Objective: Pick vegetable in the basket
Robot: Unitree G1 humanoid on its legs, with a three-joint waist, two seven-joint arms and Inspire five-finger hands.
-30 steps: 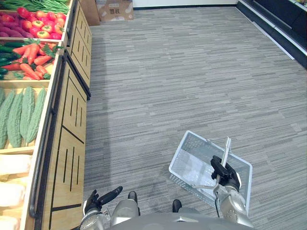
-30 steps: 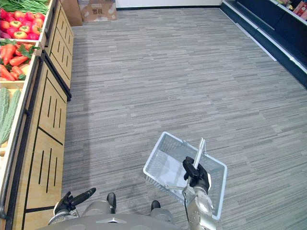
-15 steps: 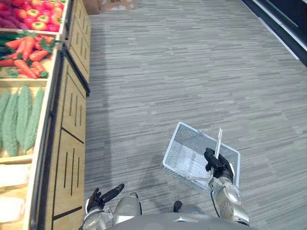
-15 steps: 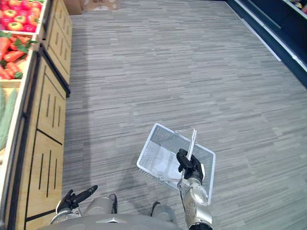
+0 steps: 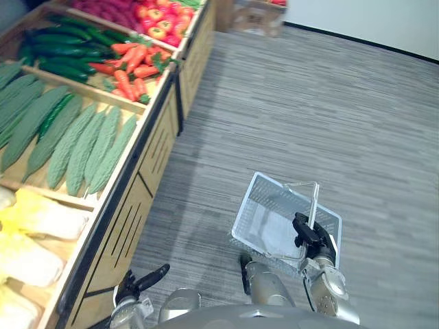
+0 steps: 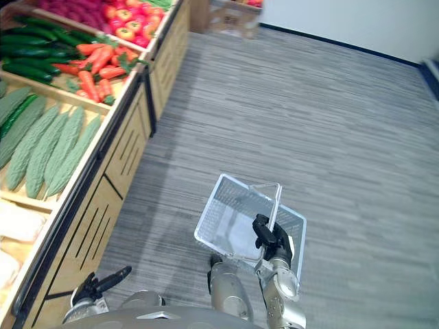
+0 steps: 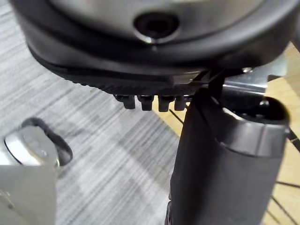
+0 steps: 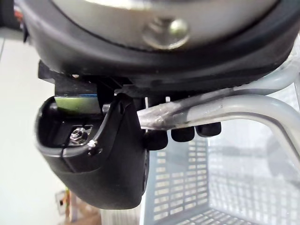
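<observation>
A: Down our left side we've got a wooden display stand [image 5: 154, 147], with black slots cut into its front panels.
B: We can see a black rail [image 5: 106, 229] along its front edge, and grey striped carpet [image 5: 343, 123] beside it.
A: At the stand's far end we see a cardboard box [image 5: 257, 17], near the white wall [image 5: 370, 20].

No text, label or number is showing legibly anywhere, and the cardboard box [image 5: 257, 17] beyond the produce stand is perhaps carrying print too blurred to read.
</observation>
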